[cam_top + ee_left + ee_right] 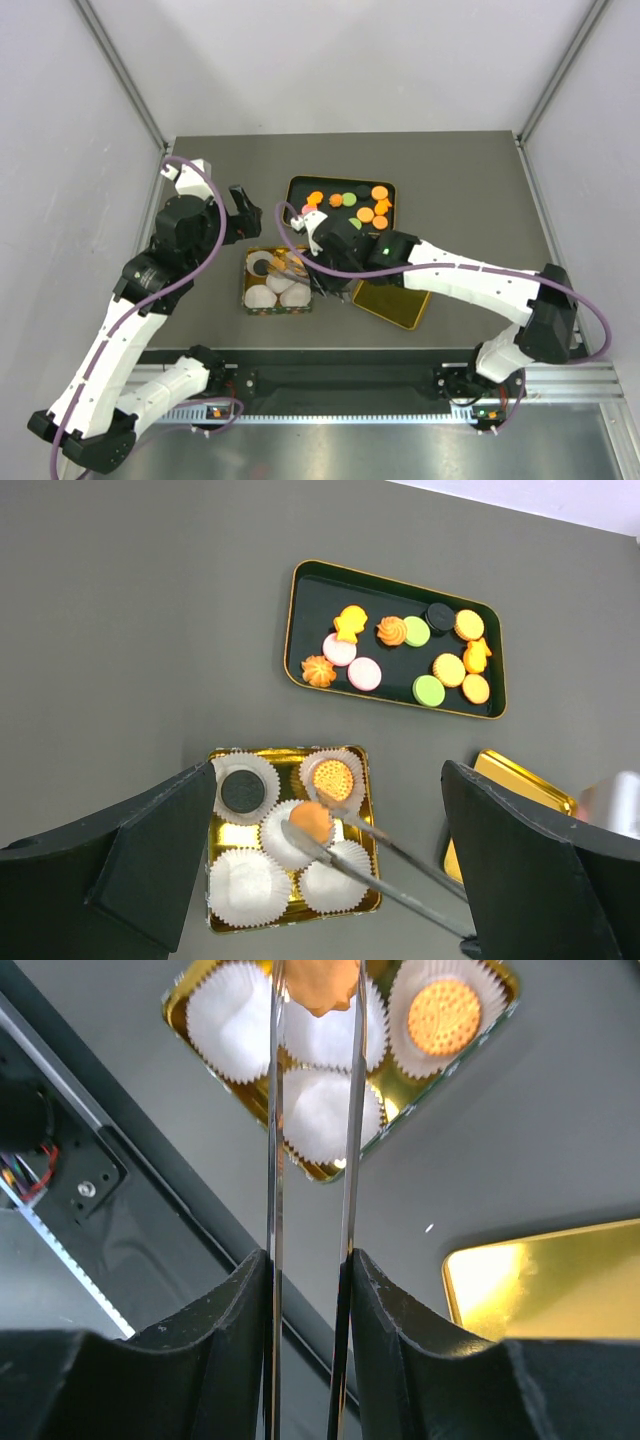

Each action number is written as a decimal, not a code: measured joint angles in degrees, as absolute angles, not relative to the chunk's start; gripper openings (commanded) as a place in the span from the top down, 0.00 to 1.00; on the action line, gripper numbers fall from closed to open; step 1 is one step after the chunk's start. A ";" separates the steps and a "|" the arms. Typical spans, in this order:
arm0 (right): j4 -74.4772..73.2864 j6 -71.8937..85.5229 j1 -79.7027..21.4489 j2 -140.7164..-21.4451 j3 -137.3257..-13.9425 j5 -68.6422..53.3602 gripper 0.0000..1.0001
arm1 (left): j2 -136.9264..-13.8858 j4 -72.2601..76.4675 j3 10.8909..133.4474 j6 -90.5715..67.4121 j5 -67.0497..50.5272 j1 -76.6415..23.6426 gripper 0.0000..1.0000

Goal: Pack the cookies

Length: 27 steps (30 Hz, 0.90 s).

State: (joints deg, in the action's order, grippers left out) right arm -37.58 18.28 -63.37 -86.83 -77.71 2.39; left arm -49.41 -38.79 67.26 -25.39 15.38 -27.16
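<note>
— What sort of place is this?
— A robotics lab cell. Plain white panels (350, 60) and metal frame posts (122, 70) box in a dark grey counter (470, 170).
— Anything else?
— The left arm (110, 340) and right arm (470, 280), trailing purple cables, are bolted by an aluminium rail (570, 378) at the near edge.

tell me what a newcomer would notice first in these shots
The right tool grips metal tongs that pinch an orange cookie over a white paper cup in the middle of the gold tray. Beyond it, a black tray holds a bright scatter of orange, pink and green cookies.
</note>
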 measured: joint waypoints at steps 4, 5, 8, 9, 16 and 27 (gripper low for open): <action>-37.80 18.59 -64.27 -88.25 -77.30 2.42 0.67 | -49.56 -38.57 67.26 -25.39 15.29 -27.16 0.01; -37.91 18.63 -64.36 -88.55 -77.28 2.42 0.66 | -49.65 -38.54 67.26 -25.39 15.29 -27.16 0.01; -37.91 18.68 -64.40 -89.36 -77.28 2.48 0.66 | -49.76 -38.52 67.26 -25.36 15.29 -27.16 0.01; -37.91 18.68 -64.40 -89.69 -77.28 2.50 0.65 | -49.76 -38.52 67.26 -25.36 15.29 -27.16 0.01; -37.93 18.70 -64.45 -91.66 -77.28 2.92 0.57 | -49.76 -38.52 67.24 -25.36 15.33 -27.16 0.01; -37.93 18.70 -64.45 -91.72 -77.28 4.12 0.50 | -49.76 -38.52 67.07 -25.36 15.40 -27.16 0.01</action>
State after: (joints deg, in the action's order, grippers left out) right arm -37.93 18.70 -64.45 -91.72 -77.28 4.12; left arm -49.76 -38.52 67.07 -25.36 15.40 -27.16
